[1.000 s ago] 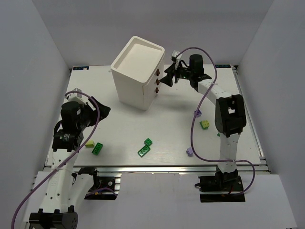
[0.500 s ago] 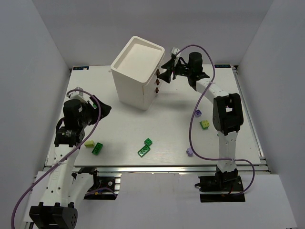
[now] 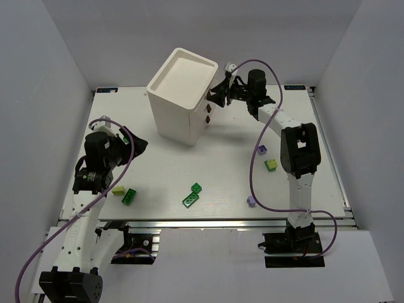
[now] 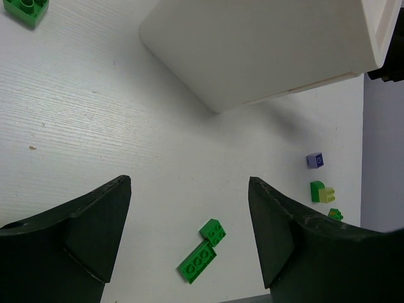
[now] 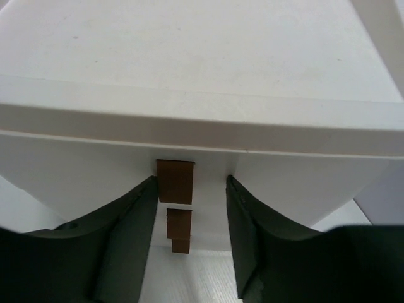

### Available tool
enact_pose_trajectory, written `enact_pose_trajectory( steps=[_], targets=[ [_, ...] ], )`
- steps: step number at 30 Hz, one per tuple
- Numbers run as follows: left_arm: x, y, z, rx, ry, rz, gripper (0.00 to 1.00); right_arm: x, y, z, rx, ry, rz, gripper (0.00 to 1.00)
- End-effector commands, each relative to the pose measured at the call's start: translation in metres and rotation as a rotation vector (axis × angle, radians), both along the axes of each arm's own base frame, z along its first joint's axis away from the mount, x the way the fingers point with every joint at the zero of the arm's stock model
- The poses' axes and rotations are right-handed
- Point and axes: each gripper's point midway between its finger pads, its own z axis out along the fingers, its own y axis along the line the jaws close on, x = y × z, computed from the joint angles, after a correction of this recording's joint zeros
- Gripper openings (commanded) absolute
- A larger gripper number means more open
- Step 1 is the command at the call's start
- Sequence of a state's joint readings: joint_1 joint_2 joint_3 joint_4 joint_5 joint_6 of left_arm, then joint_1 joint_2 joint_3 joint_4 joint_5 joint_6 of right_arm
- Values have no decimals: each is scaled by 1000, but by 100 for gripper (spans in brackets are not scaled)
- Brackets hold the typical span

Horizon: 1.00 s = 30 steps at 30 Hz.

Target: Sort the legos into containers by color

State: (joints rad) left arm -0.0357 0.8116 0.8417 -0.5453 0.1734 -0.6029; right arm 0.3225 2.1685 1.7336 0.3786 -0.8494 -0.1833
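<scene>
The white cabinet point(image 3: 183, 95) stands at the back centre, its three drawers closed, brown knobs point(image 3: 207, 108) facing right. My right gripper point(image 3: 218, 95) is open at the top knob. In the right wrist view the top knob point(image 5: 175, 181) sits between the open fingers point(image 5: 129, 214), nearer the left one, and my gripper point(image 5: 190, 184) is not closed on it. My left gripper point(image 3: 136, 145) is open and empty above the table's left side. Dark green legos point(image 3: 196, 188) point(image 3: 190, 199) point(image 3: 130, 196), a yellow-green one point(image 3: 118, 190) and purple ones point(image 3: 262, 149) point(image 3: 250, 201) lie on the table.
A green and yellow-green piece point(image 3: 271, 165) lies beside the right arm. The left wrist view shows the cabinet's side point(image 4: 265, 44), two green legos point(image 4: 213, 231) between the open fingers far below, a purple one point(image 4: 315, 160) at right and a green one point(image 4: 26, 9) at top left.
My right gripper has moved up and left, closer to the top knob of the cabinet. The left arm shifted slightly.
</scene>
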Motion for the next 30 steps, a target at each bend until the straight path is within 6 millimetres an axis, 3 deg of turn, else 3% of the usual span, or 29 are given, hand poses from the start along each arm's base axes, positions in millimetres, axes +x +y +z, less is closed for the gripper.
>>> enact_pose_trajectory(
  steps=[1,6,8,9,11,16,17,20,30],
  targets=[
    [-2,-1,6,-7,-22,-3,84,5,11,18,35,-79,15,49],
    [-4,0,7,-6,-23,0,84,1,13,16,47,-69,54,27],
    [-4,-1,8,-7,-25,-2,84,-2,14,17,48,-76,56,7],
    [-5,0,8,-6,-25,0,84,-2,13,17,49,-81,54,1],
    [-5,0,9,-8,-28,0,84,-10,21,16,51,-82,69,0],
    [-5,-1,10,-10,-30,2,84,-10,0,26,56,-97,16,0],
    [-5,-1,10,-12,-30,2,84,-12,-6,18,50,-80,4,0],
    [-4,1,9,-10,-28,13,84,-17,-23,26,46,-89,-35,0],
    [10,8,-12,26,34,43,89,-50,-78,11,8,-34,-118,0]
  ],
)
